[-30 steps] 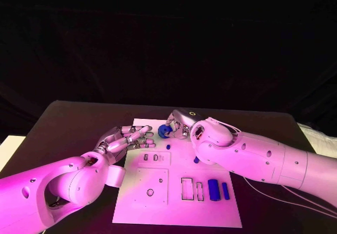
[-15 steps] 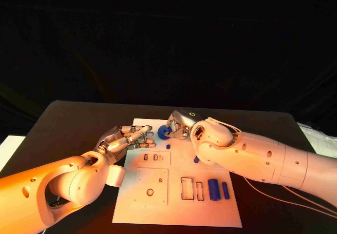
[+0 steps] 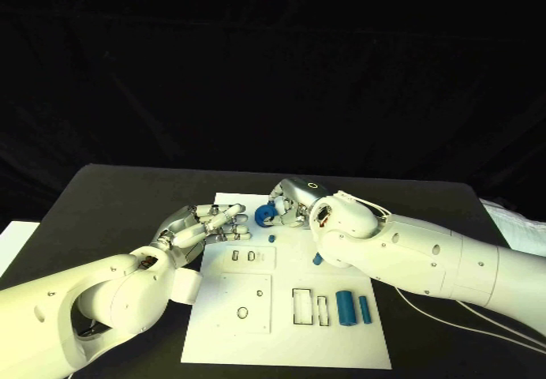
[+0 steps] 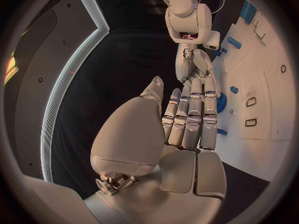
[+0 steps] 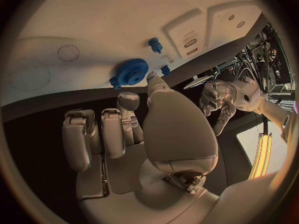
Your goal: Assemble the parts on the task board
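Right hand reaching at the blue gear on the board's far end

The right hand point(image 3: 291, 207) is hovering at the far edge of the task board point(image 3: 285, 332), fingers curling toward the blue gear point(image 3: 267, 213); whether they are gripping it I cannot tell. The gear is lying just off its fingertips, between the two hands, nearer the right. The left hand point(image 3: 205, 225) is waiting beside it, fingers extended and holding nothing. The gear is looking round, toothed, flat on the board.
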{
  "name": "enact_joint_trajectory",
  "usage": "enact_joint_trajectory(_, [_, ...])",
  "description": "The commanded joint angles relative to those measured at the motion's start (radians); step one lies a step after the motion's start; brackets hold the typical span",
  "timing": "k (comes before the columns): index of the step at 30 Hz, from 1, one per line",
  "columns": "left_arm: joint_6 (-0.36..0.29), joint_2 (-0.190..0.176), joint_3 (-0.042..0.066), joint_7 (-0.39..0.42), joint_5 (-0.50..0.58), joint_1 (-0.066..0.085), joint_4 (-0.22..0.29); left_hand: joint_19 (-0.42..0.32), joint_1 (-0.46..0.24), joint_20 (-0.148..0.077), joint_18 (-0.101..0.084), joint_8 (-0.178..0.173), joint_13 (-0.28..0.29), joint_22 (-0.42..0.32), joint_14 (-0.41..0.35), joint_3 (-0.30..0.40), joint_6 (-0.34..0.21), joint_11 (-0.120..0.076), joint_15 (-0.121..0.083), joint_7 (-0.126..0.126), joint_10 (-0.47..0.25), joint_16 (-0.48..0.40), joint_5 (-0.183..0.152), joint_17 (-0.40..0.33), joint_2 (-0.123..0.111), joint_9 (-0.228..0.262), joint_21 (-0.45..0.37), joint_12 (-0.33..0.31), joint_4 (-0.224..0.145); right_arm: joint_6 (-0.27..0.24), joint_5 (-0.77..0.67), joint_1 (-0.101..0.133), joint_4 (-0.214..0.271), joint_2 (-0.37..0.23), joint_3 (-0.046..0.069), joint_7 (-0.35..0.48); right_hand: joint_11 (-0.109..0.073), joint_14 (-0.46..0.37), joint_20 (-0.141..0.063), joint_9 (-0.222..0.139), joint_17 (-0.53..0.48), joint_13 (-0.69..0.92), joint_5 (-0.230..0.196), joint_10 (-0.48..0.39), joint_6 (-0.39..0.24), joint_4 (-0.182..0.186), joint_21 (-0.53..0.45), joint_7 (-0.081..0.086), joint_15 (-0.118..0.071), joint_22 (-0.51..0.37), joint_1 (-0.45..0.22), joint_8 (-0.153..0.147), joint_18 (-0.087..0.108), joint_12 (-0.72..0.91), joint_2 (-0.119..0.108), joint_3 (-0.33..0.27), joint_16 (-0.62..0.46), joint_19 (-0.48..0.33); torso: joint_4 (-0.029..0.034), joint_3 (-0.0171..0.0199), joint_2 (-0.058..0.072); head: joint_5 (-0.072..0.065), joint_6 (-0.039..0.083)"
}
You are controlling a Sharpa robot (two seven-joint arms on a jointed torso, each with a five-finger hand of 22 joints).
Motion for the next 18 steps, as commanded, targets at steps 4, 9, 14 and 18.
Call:
enact_joint_trajectory(4, [0.014, 0.001, 0.001, 0.005, 0.004, 0.001, 0.005, 0.006, 0.000, 0.000, 0.012, -0.008, -0.002, -0.002, 0.004, -0.001, 0.003, 0.005, 0.001, 0.006, 0.000, -0.006, 0.004, 0.002, 0.008, 0.000, -0.005, -0.007, -0.006, 0.035, 0.056, -0.001, -0.004, 0.001, -0.002, 0.021, -0.010, 0.071, -0.002, 0.006, 0.081, 0.022, 0.024, 0.014, 0.047, -0.006, 0.002, -0.009, -0.004, 0.171, -0.014, 0.017, -0.015, 0.030, 0.040, 0.010, 0.006, 0.039, 0.0024, -0.0007, -0.001, -0.003, -0.003])
enact_joint_trajectory(9, [0.013, 0.000, 0.001, 0.004, 0.004, 0.001, 0.004, 0.006, 0.000, 0.000, 0.012, -0.008, -0.002, -0.002, 0.004, -0.001, 0.003, 0.005, 0.001, 0.006, 0.000, -0.006, 0.004, 0.002, 0.008, 0.000, -0.005, -0.007, -0.006, 0.045, 0.082, -0.001, -0.004, 0.002, -0.003, 0.026, -0.016, 0.074, -0.006, 0.007, 0.094, 0.035, 0.040, 0.020, 0.069, -0.009, 0.005, -0.016, -0.009, 0.180, -0.012, 0.023, -0.017, 0.045, 0.057, 0.013, 0.013, 0.046, 0.0021, -0.0008, 0.000, -0.002, -0.003])
enact_joint_trajectory(14, [0.013, 0.001, 0.001, 0.004, 0.004, 0.001, 0.005, 0.006, 0.000, 0.000, 0.012, -0.008, -0.002, -0.002, 0.004, -0.001, 0.003, 0.005, 0.001, 0.006, 0.000, -0.006, 0.004, 0.002, 0.008, 0.000, -0.005, -0.007, -0.006, 0.066, 0.091, -0.001, -0.016, 0.010, -0.008, 0.020, -0.016, 0.074, -0.007, 0.006, 0.094, 0.035, 0.040, 0.020, 0.068, -0.009, 0.005, -0.015, -0.010, 0.180, -0.014, 0.021, -0.017, 0.044, 0.056, 0.012, 0.013, 0.046, 0.0025, -0.0020, 0.000, -0.003, -0.006])
enact_joint_trajectory(18, [0.013, 0.003, 0.001, 0.003, 0.004, 0.001, 0.004, 0.006, 0.000, 0.001, 0.012, -0.010, -0.002, -0.003, 0.004, -0.001, 0.001, 0.006, 0.001, 0.008, -0.002, -0.007, 0.004, 0.003, 0.008, -0.001, -0.006, -0.008, -0.007, 0.075, 0.088, -0.001, -0.033, 0.020, -0.013, 0.011, -0.015, 0.073, -0.008, 0.003, 0.092, 0.034, 0.039, 0.018, 0.062, -0.008, 0.005, -0.014, -0.010, 0.178, -0.018, 0.015, -0.017, 0.041, 0.052, 0.007, 0.012, 0.044, 0.0037, -0.0020, -0.001, -0.004, -0.008])
